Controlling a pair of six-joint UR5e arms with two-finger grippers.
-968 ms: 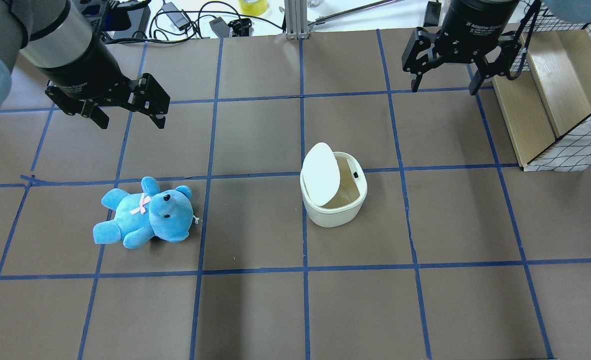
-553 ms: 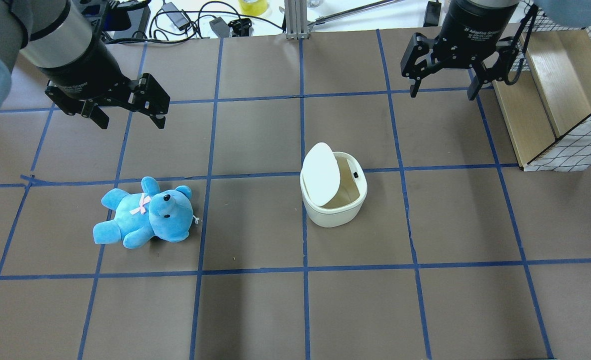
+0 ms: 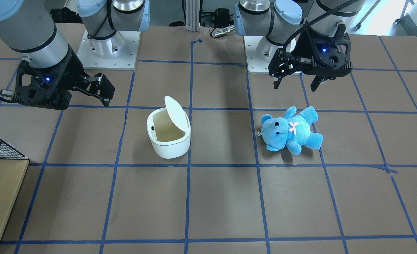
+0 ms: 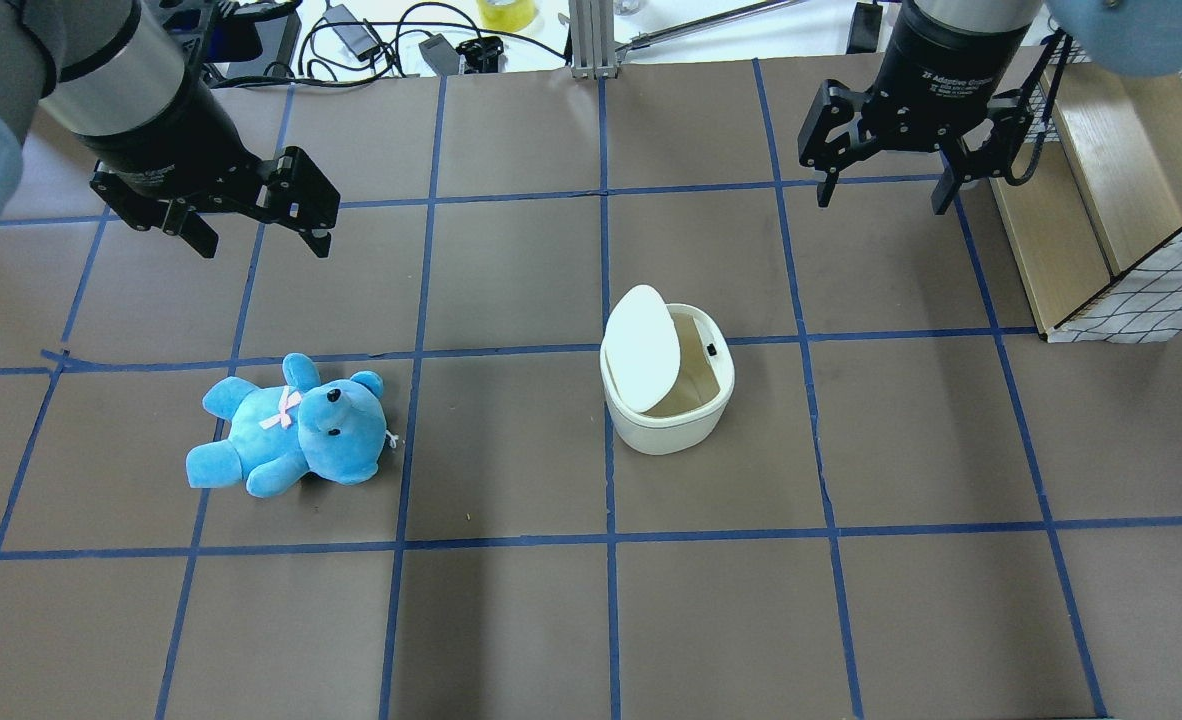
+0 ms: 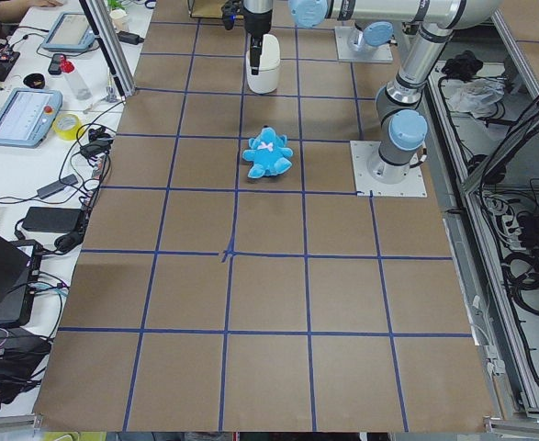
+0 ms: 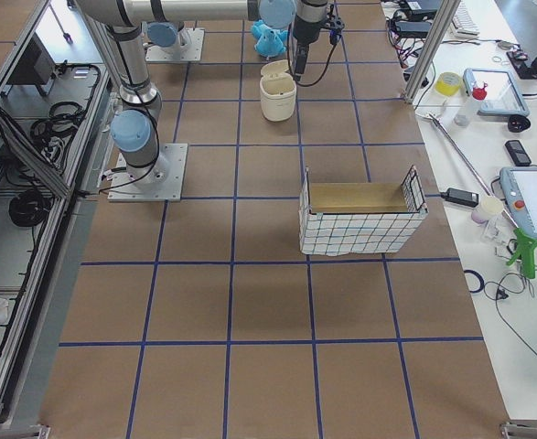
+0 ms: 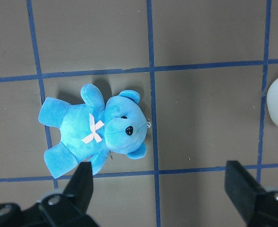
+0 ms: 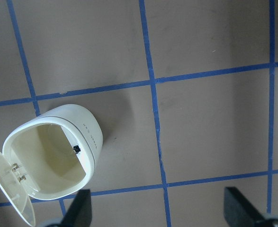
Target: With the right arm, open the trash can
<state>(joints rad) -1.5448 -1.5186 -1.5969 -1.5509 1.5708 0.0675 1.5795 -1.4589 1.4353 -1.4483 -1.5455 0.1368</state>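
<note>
A robotics lab: teach pendants, tangled cables and aluminium framing surround a blue-taped grid table.

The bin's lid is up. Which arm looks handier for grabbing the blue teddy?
Left. The left pincer, open, hangs near the teddy; the right pincer sits beyond the trash can.

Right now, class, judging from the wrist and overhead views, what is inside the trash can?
The trash can is open. Inside are cream walls and a small dark catch, with no object in sight. From overhead the raised lid covers part of the interior.
</note>
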